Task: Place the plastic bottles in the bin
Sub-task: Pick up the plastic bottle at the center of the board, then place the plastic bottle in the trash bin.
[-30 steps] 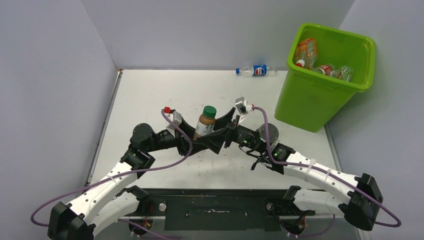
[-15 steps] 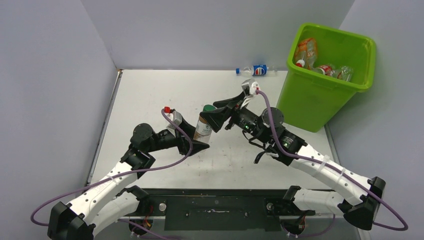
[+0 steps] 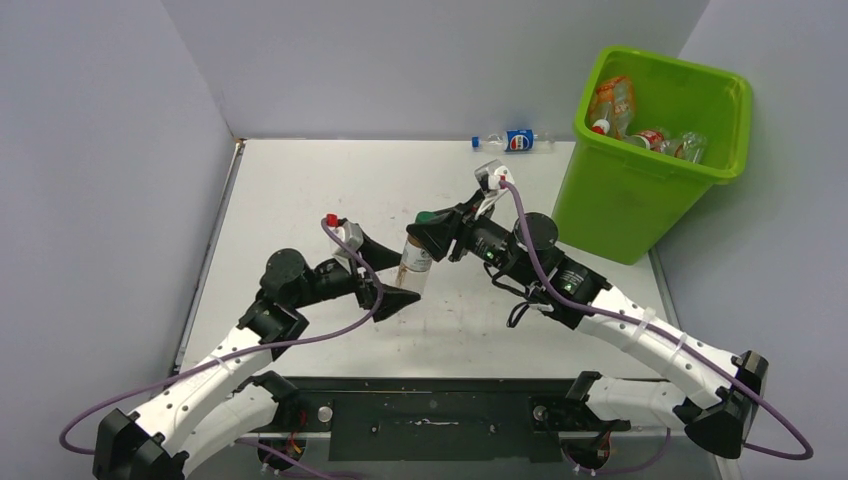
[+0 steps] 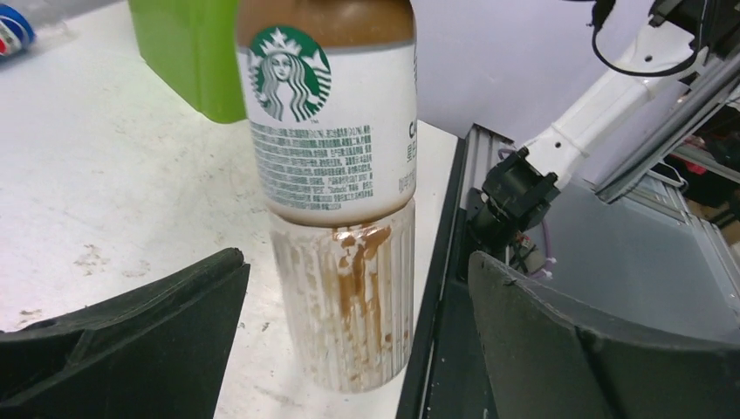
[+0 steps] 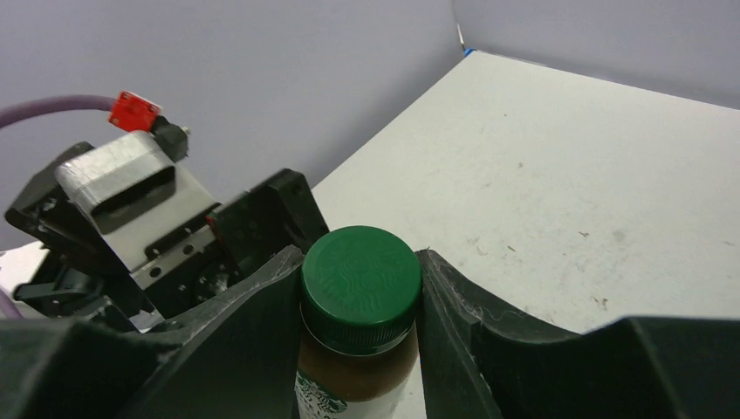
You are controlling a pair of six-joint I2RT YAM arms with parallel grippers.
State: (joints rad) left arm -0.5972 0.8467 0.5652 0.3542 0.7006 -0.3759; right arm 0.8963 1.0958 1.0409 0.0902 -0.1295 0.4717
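Already some bottles [image 3: 640, 135] are in the bin [image 3: 640, 195]; right gripper [image 5: 362, 288] pinches the coffee bottle [image 3: 415, 256], left gripper [image 4: 356, 262] is spread, Pepsi bottle [image 3: 517, 141] waits top centre.

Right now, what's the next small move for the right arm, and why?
Probably lift the coffee bottle straight up a little. The right tool is closed on its green cap, and the left tool stands open, clear of the body on both sides. The bin stands off to the right, taller than the bottle.
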